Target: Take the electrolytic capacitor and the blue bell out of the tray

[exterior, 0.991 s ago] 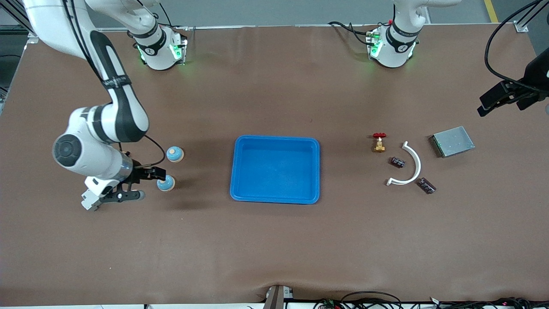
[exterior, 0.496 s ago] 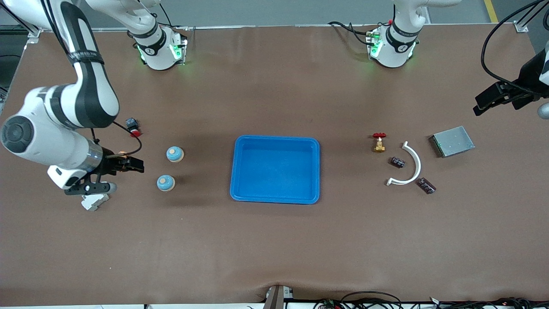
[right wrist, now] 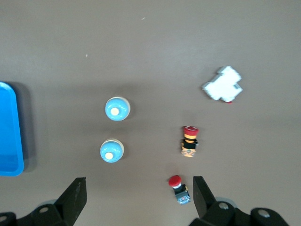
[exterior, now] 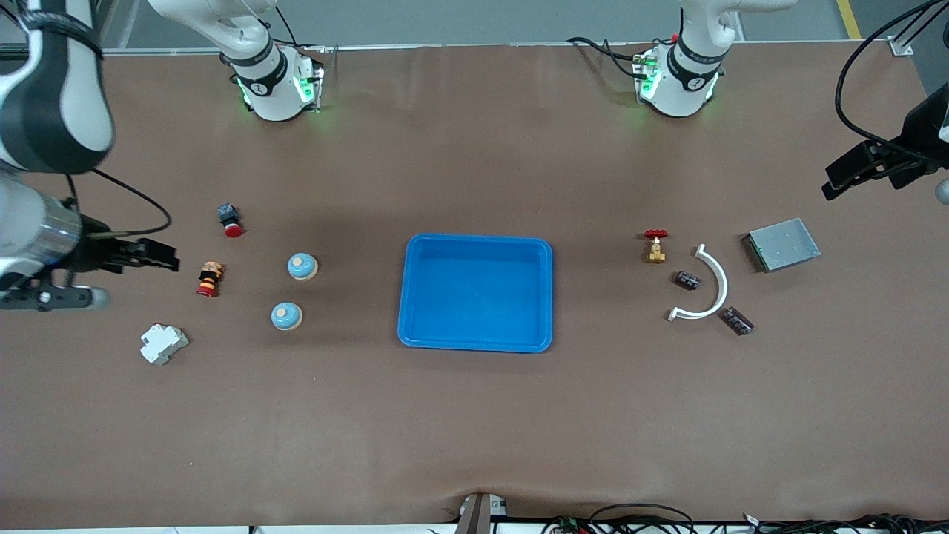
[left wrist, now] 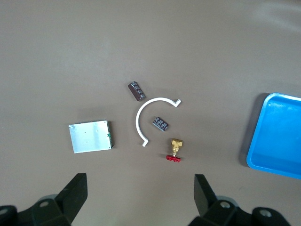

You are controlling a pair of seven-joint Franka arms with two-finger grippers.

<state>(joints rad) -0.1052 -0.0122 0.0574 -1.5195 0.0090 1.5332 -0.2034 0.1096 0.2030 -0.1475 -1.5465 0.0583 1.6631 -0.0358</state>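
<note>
- Two blue bells sat on the surface at the blue tray's (exterior: 476,343) nine o'clock: one bell (exterior: 302,266) at the other bell's (exterior: 286,317) twelve o'clock.
- Two dark capacitors lay at the tray's three o'clock, one capacitor (exterior: 687,280) inside the white arc (exterior: 718,285), the second capacitor (exterior: 738,320) just outside it.
- Right pincer (right wrist: 139,190) hung released and empty, at the bells' nine o'clock.
- Left pincer (left wrist: 139,188) hung released and empty, at the metal plate's (exterior: 783,244) one o'clock.

Two blue bells (exterior: 302,265), two dark capacitors (exterior: 687,279), on table
</note>
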